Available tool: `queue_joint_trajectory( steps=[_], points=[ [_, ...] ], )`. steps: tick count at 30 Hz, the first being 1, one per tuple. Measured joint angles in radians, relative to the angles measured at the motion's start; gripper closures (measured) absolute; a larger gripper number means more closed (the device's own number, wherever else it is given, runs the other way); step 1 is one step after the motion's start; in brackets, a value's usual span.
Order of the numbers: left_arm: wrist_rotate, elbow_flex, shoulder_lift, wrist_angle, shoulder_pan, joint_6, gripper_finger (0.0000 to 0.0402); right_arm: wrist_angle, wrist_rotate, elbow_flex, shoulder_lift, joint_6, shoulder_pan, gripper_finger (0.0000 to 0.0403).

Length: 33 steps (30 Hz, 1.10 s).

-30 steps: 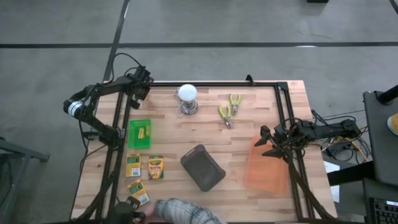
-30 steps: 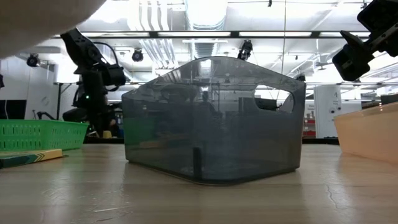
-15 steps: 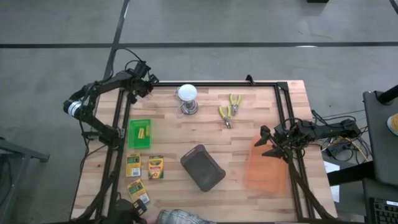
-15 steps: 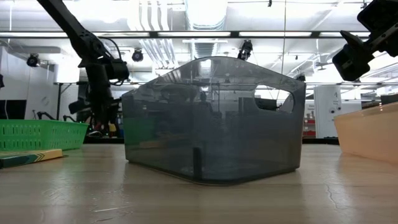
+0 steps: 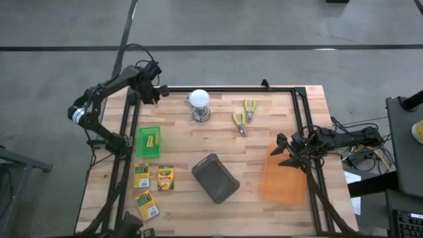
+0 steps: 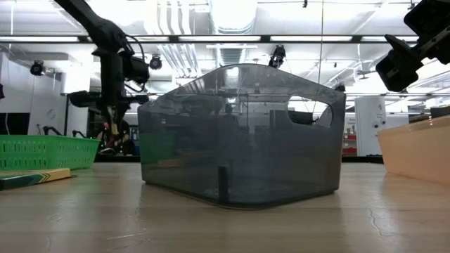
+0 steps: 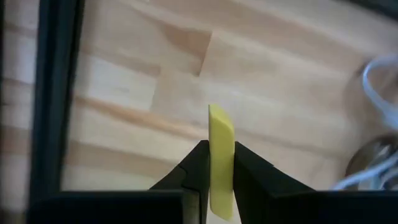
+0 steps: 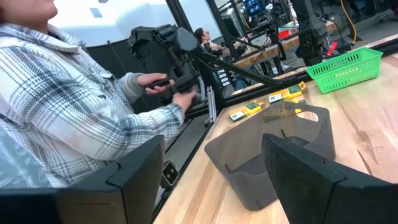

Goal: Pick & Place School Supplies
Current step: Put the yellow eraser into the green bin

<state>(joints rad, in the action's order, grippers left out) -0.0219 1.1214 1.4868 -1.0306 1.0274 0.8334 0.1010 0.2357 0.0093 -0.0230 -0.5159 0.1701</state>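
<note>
My left gripper (image 5: 156, 90) hovers over the table's far left corner, shut on a short yellow stick-like piece (image 7: 221, 134). More yellow pieces (image 5: 153, 140) lie in a green basket (image 5: 141, 151). Three green-and-yellow crayon boxes (image 5: 141, 175) (image 5: 165, 177) (image 5: 147, 204) lie flat on the table near its left near corner. My right gripper (image 5: 283, 151) waits open above the orange bin (image 5: 284, 178), near the table's right side. My left gripper pinches the yellow piece between its two fingers (image 7: 198, 163), which hold its flat sides (image 7: 221, 155). The piece sticks out past the fingertips and is lifted clear of the table. Which way the fingers point, the high view does not show plainly.
A dark grey bin (image 5: 215, 177) stands mid-table. A white bulb on a metal base (image 5: 199, 103) and yellow-handled pliers (image 5: 243, 116) are on the far half. A black frame rail (image 7: 53, 93) runs below my left gripper. A person in a plaid sleeve (image 8: 68, 106) stands at the table's near edge.
My left gripper has risen and shifted slightly toward the table's right, still shut on the yellow piece. A person's plaid sleeve that reached over the near edge by the crayon boxes has drawn back out of the high view.
</note>
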Motion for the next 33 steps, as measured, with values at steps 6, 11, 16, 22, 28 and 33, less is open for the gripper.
queue_joint_trajectory(
  steps=[6, 11, 16, 22, 28, 33],
  points=[
    [0.007, 0.059, -0.010, -0.123, -0.060, -0.071, 0.0347, 0.000, 0.000, 0.000, 0.000, 0.000, 0.000, 0.0135],
    [0.042, 0.061, -0.061, -0.152, -0.125, -0.041, 0.0347, 0.000, 0.000, 0.000, 0.000, 0.000, 0.000, 0.0140],
    [0.074, 0.053, -0.126, -0.197, -0.193, 0.004, 0.0347, 0.000, 0.000, 0.000, 0.000, 0.000, 0.000, 0.0142],
    [0.120, 0.052, -0.188, -0.292, -0.268, 0.048, 0.0347, 0.000, 0.000, 0.000, 0.000, 0.000, 0.000, 0.0136],
    [0.147, 0.045, -0.223, -0.373, -0.345, 0.127, 0.0347, 0.000, 0.000, 0.000, 0.000, 0.000, 0.000, 0.0139],
    [0.159, 0.005, -0.260, -0.373, -0.409, 0.188, 0.0346, 0.000, 0.000, 0.000, 0.000, 0.000, 0.000, 0.0142]
  ],
)
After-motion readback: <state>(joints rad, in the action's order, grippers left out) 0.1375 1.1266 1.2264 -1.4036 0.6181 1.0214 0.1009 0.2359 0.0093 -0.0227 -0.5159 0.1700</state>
